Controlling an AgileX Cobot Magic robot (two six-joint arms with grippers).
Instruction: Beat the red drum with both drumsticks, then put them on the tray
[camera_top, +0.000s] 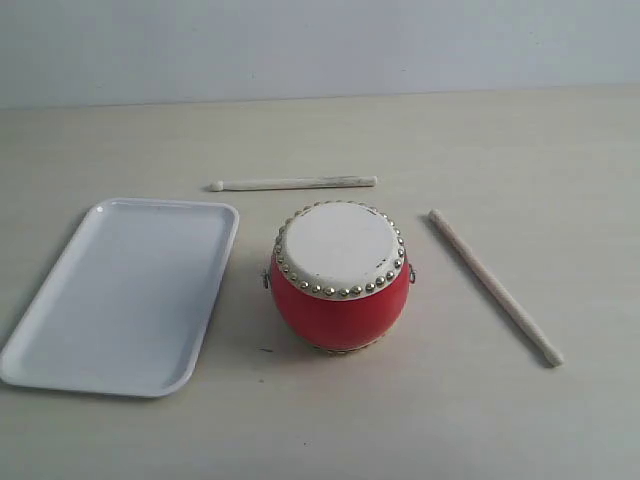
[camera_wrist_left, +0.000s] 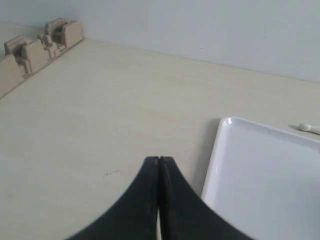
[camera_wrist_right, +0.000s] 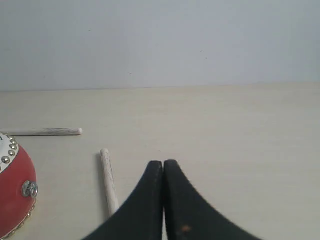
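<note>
The red drum (camera_top: 340, 276) stands upright mid-table, its off-white skin ringed with studs; its side shows as the red drum (camera_wrist_right: 14, 197) in the right wrist view. One drumstick (camera_top: 292, 183) lies flat behind it. A second drumstick (camera_top: 494, 285) lies diagonally to its right, seen again as the drumstick (camera_wrist_right: 108, 179). The white tray (camera_top: 125, 292) lies left of the drum with nothing in it. My left gripper (camera_wrist_left: 159, 160) is shut on nothing, beside the tray (camera_wrist_left: 265, 175). My right gripper (camera_wrist_right: 163, 163) is shut on nothing, just right of the near stick. Neither gripper shows in the exterior view.
A beige fixture (camera_wrist_left: 37, 47) with blocky parts sits along the table's far left edge in the left wrist view. A pale wall (camera_top: 320, 45) backs the table. The tip of the far drumstick (camera_wrist_left: 309, 128) pokes in past the tray.
</note>
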